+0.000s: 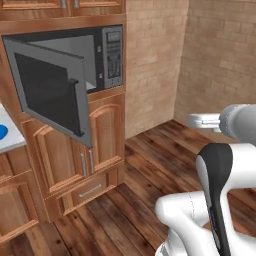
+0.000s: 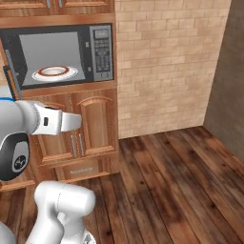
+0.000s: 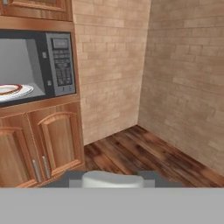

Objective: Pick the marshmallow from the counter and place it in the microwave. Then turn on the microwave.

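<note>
Microwave, upper left: door hanging open, red-rimmed plate sitting inside. Marshmallow: white stub lying between the gripper fingers at the hand view's bottom, partly cut off; grasp uncertain. Counter showing at far left, cropped.

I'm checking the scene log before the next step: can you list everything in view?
microwave: one, grey, built into the wooden cabinets, cavity open
microwave door: one, grey frame with dark glass, swung open to the left
keypad: one, dark with buttons, right of the cavity
white plate: one, red-rimmed, inside the microwave
marshmallow: one, white, between the finger tips
counter: one, pale slab, left of the microwave
blue plate: one, on the counter, mostly cut off
cabinets: brown wood, above and below the microwave
brick wall: tan, right of the cabinets
floor: dark wooden planks
gripper: one, closed on the marshmallow
arm: one, white with dark joints
</note>
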